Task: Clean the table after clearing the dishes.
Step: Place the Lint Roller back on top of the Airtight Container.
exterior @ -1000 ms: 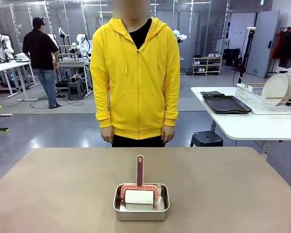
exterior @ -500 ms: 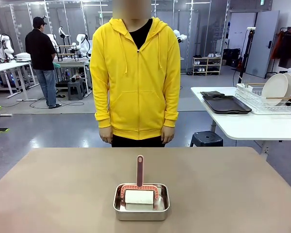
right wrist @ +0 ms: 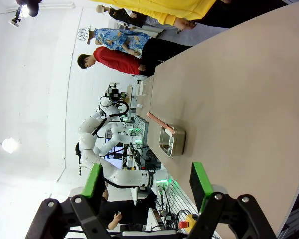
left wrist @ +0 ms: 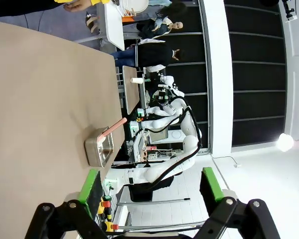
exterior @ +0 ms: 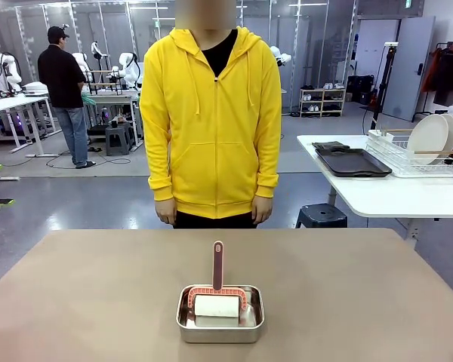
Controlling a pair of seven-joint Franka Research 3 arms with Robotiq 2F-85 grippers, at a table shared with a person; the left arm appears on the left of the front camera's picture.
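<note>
The tan-brown table (exterior: 90, 294) carries a small steel pan (exterior: 220, 323) near its front middle. In the pan lies a white roller (exterior: 217, 305) whose pink handle (exterior: 217, 264) points toward the person. White plates (exterior: 430, 138) stand in a wire rack on the white side table at the right, next to dark trays (exterior: 352, 161). My left gripper (left wrist: 149, 172) is open and holds nothing, hanging off the table (left wrist: 40, 124), well away from the pan (left wrist: 99, 146). The right gripper (right wrist: 147, 166) is open too, with the pan (right wrist: 172, 141) far ahead on the table (right wrist: 239, 89).
A person in a yellow hoodie (exterior: 211, 121) stands at the table's far edge, both hands hanging down. The white side table (exterior: 385, 192) stands off to the right with a dark stool (exterior: 321, 216) under it. Another person stands far back left.
</note>
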